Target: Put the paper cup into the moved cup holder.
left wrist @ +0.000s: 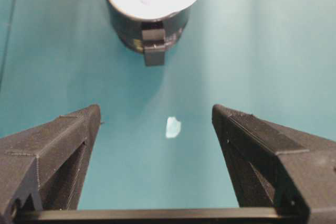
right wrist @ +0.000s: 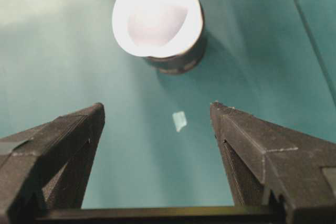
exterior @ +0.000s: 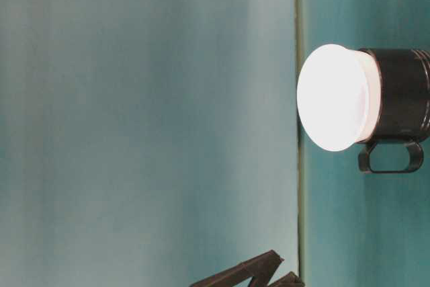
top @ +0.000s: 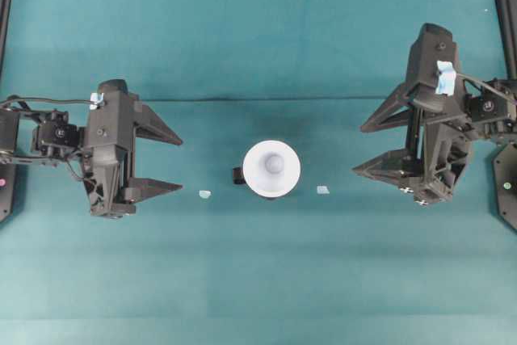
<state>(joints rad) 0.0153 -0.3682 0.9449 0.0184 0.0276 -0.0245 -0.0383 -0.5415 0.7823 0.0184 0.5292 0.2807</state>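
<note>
A white paper cup with a wide round rim [top: 271, 168] is being held upright inside a glossy black cylindrical cup holder [left wrist: 148, 26], its rim overhanging the holder's top. The holder's small side handle is being pointed toward the left of the overhead view.

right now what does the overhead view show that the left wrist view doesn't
Only the overhead view shows the right tool, open, the second pale scrap right of the cup, and the paper cup's greyish base through its rim. Only the left wrist view shows the cup holder's glossy black wall and its handle end-on. Both show the paper cup seated in the cup holder, the open left tool and the pale scrap near it.
</note>
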